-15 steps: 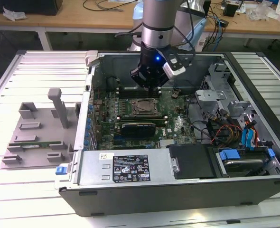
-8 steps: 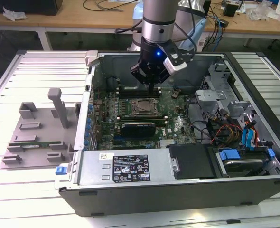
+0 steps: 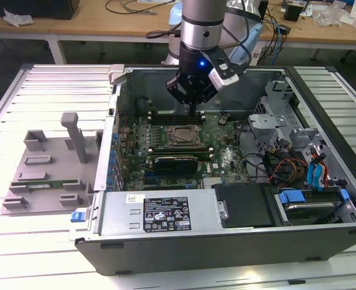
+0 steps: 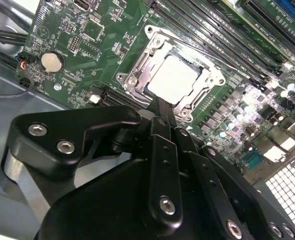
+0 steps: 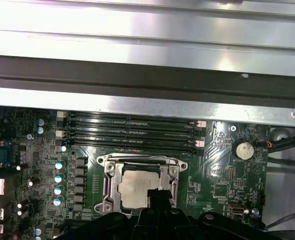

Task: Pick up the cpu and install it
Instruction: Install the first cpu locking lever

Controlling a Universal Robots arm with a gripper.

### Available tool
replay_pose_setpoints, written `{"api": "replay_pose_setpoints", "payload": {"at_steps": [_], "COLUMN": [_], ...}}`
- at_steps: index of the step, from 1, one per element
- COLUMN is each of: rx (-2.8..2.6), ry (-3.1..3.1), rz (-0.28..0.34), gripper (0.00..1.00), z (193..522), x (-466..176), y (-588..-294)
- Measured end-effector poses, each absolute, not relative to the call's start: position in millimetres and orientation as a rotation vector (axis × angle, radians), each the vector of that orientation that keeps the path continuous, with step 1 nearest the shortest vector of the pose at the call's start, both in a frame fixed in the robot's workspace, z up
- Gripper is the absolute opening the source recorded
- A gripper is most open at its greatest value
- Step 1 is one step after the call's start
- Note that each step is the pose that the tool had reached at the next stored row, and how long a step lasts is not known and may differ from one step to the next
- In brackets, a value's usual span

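One Universal Robots arm is pictured reaching down into an open computer case [image 3: 117, 211], which is laid on its side on a slatted metal table [image 3: 45, 90]. The gripper [image 3: 194, 110] is held just above the motherboard [image 3: 220, 151], close over the socket frame [image 3: 184, 136].

In both wrist views, the cpu [image 4: 175, 79] [image 5: 135, 186] is seen seated flat inside the metal socket frame [image 4: 132, 80] [image 5: 110, 185], with its pale silvery top plate facing up and the frame's edges surrounding it on all sides. The gripper [image 4: 161, 107] [image 5: 157, 196] is shown with its fingers [image 4: 163, 112] pressed together into one narrow black tip, and nothing is grasped between them. In the second wrist view, that tip is seen at one edge of the chip; whether the chip is touched cannot be told.

Four long dark memory slots [image 5: 132, 132] are seen running side by side just beside the socket, and a round coin cell battery [image 4: 51, 62] [image 5: 244, 149] is mounted on the board well apart from it.

At the exterior view's left, a grey fixture tray [image 3: 45, 145] is set on the table beside the case, and a long green memory stick [image 3: 42, 183] is seen lying on it.
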State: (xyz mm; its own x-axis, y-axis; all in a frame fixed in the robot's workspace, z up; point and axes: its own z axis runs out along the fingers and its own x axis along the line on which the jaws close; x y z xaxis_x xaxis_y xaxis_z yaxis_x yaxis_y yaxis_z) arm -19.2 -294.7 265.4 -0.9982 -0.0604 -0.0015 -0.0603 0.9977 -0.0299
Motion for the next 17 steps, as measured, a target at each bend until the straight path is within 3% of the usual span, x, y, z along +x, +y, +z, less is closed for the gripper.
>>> {"api": "replay_pose_setpoints", "payload": {"at_steps": [17], "rx": [-0.095], "ry": [3.137], "rz": [-0.047], "gripper": [0.11], "z": [282], "x": [-19], "y": [-295]}}
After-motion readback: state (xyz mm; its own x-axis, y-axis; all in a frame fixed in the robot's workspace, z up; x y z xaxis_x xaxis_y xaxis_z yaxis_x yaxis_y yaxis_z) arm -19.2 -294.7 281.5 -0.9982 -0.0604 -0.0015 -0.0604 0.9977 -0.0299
